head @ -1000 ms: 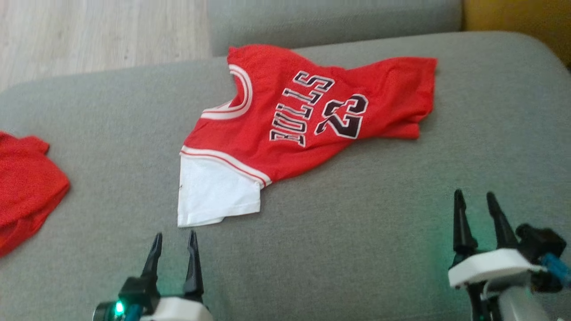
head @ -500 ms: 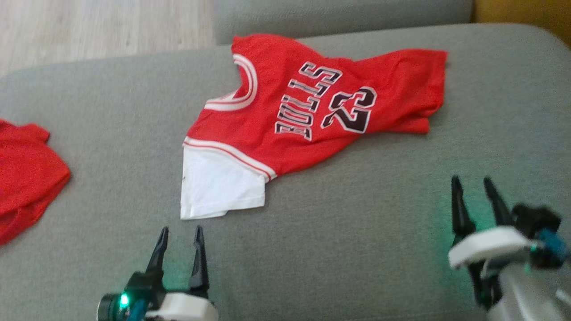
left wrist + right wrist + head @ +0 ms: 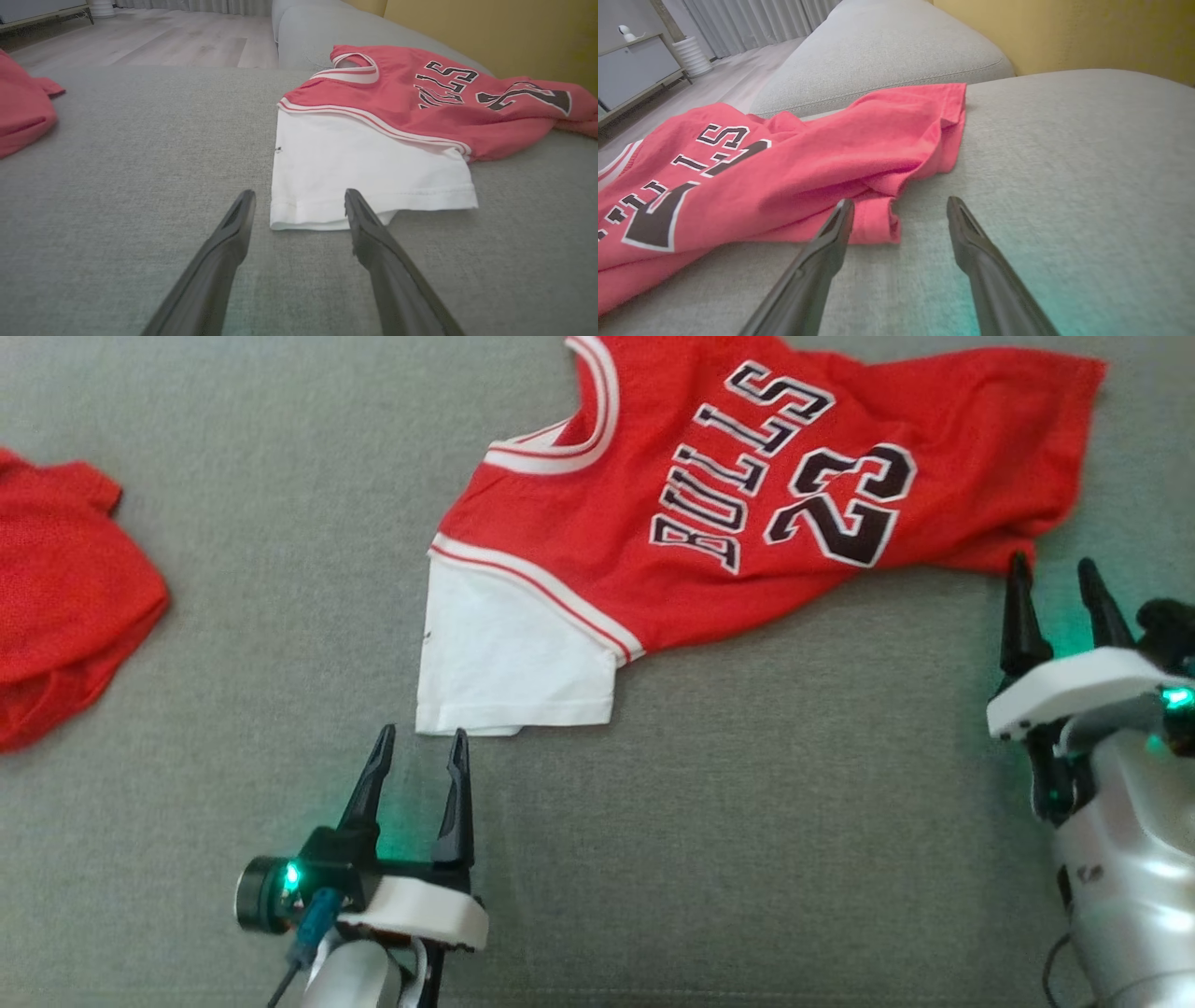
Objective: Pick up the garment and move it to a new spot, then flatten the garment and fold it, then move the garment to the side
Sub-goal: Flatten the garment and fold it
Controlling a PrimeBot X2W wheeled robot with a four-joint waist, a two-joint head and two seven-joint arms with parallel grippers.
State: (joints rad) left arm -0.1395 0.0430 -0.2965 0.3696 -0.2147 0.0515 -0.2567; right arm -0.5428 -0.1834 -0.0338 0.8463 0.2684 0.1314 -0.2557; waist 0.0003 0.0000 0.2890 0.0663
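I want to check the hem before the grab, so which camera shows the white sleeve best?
The left wrist view: the sleeve lies close ahead of the open left gripper, its hem stitching plain. The head view shows it whole but smaller. The right wrist view faces the jersey's red far end.

The robot's head tips down and leans in, so the head view closes on the sofa [image 3: 747, 821] and the jersey [image 3: 597, 541] now sits larger and higher in it. The left arm comes forward: the left pincer [image 3: 422, 732], a moment ago short of the white sleeve [image 3: 513, 653], now has its tips level with the sleeve's hem, one of them just beside the edge. The right arm travels further. The right pincer [image 3: 1053, 560] was well apart from the jersey, and now its tips are right at the red bottom corner by the folded hem.
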